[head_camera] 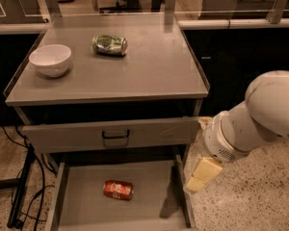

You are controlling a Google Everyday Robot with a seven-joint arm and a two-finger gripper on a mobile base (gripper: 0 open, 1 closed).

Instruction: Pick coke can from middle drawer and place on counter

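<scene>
The coke can (118, 189) lies on its side in the open middle drawer (154, 191), left of the drawer's centre. My gripper (202, 175) hangs below the white arm at the drawer's right wall, to the right of the can and a little above it, holding nothing that I can see. The counter (154, 71) is the grey top of the cabinet above.
A white bowl (50, 59) stands at the counter's left and a green and silver can (110, 44) lies at its back middle. A grey drawer front with a black handle (115, 134) juts out slightly above the open drawer. Cables (19, 191) run on the floor at the left.
</scene>
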